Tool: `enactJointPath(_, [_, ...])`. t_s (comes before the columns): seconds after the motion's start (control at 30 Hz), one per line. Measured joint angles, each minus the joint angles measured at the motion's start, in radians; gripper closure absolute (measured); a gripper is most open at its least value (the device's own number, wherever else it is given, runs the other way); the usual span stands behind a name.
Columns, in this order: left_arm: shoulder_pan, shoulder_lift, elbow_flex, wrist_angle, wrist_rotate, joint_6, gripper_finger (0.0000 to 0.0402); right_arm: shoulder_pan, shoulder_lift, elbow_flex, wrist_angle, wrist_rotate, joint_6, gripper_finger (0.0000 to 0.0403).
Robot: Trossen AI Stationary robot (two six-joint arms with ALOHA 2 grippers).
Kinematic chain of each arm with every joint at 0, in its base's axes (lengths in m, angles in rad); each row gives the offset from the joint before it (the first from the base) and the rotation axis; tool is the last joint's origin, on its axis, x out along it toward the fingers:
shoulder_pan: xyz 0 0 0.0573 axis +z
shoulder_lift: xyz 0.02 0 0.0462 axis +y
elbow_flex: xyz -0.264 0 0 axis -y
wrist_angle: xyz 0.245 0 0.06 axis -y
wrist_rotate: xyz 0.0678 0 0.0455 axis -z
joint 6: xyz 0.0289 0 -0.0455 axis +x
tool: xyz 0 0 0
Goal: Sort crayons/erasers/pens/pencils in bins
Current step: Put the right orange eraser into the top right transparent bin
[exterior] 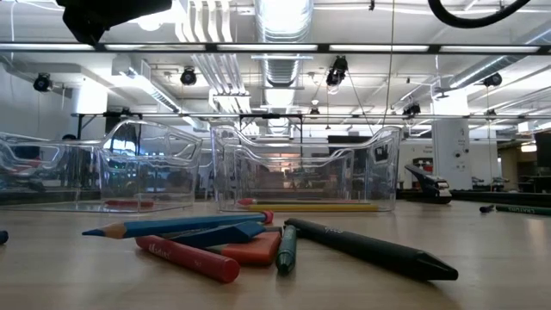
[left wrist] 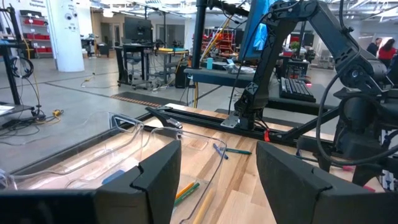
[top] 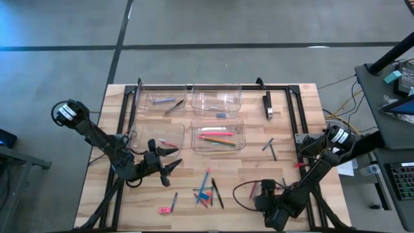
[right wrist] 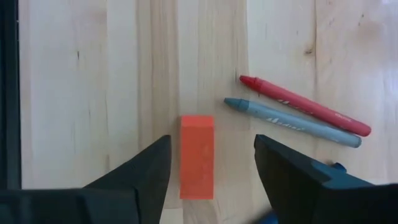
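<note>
eraser (right wrist: 197, 157), orange block, lay flat on the table (right wrist: 74, 93) right between the right gripper (right wrist: 211, 171) fingers, which were spread wide and empty. best to drop straight down, close across its narrow sides. beside it: two crayons, red (right wrist: 305, 105) and grey-blue (right wrist: 292, 122). left gripper (left wrist: 217, 180) hovered open, empty, near four bins (top: 217, 99).

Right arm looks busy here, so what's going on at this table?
The right pincer hangs open directly over an orange eraser lying flat on the wood, beside a red crayon and a grey one. Nothing is gripped yet. The left pincer is open too, near the bin holding pencils. A loose pile lies unsorted.
</note>
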Motion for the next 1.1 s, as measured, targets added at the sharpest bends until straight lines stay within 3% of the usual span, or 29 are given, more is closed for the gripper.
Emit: enactJointPath(1.1, [0.000, 0.000, 0.000, 0.001, 0.000, -0.002, 0.0208, 0.001, 0.003, -0.068, 0.065, -0.010, 0.064, 0.0193])
